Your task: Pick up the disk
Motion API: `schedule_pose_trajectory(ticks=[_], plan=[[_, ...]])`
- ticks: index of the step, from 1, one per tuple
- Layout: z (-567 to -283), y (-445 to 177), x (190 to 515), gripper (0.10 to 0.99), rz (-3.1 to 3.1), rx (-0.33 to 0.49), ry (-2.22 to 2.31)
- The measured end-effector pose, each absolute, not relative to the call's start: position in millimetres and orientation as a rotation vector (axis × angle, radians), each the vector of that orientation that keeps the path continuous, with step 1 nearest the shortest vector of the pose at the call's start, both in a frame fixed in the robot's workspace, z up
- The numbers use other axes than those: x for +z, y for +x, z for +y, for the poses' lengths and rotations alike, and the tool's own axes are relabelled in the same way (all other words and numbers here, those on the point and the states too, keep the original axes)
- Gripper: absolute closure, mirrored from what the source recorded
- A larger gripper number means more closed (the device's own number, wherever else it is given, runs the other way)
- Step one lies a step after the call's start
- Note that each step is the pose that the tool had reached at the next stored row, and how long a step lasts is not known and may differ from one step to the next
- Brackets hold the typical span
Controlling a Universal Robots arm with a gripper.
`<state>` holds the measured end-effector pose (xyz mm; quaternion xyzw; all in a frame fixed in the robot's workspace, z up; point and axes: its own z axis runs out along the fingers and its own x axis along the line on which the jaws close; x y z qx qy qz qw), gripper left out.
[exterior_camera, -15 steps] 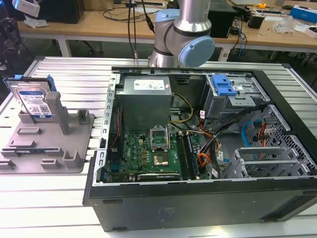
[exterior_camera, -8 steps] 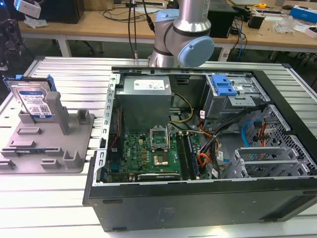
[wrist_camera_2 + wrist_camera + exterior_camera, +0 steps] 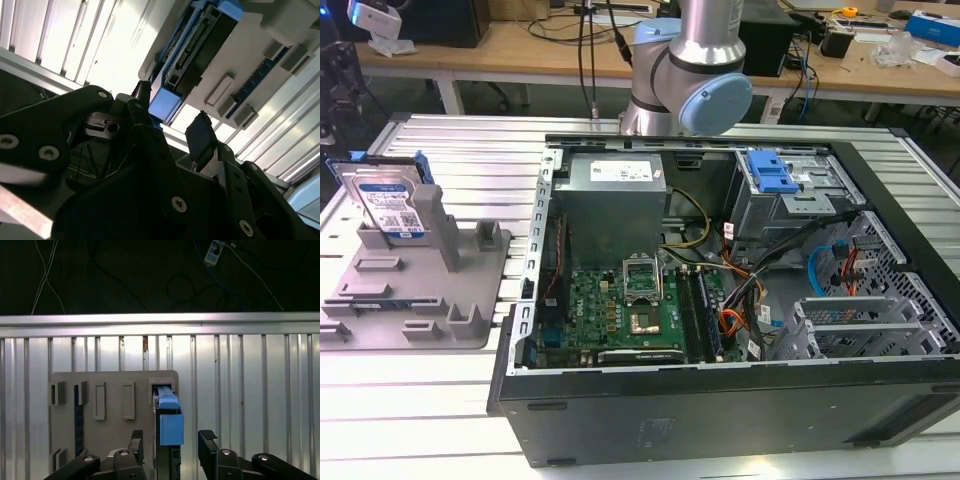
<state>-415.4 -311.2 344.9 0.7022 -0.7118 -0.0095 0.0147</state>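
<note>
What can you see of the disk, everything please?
The disk is a flat silver metal rectangle with a white-and-blue label and blue plastic side rails. It stands on edge in the grey holder on the ribbed table, at the exterior view's left, beside the computer case. Only the holder touches it. In the first wrist view the gripper, jaws open, is lined up over its blue edge, not touching.

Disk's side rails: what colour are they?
Blue, clearest on the disk in the first wrist view.
</note>
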Motion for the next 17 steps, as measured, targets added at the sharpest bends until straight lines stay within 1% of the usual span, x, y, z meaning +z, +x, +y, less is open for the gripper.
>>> schedule_pose_trajectory(ticks=[17], plan=[[-311.7, -418.1, 320.7, 0.529, -2.214, -0.027, 2.184]])
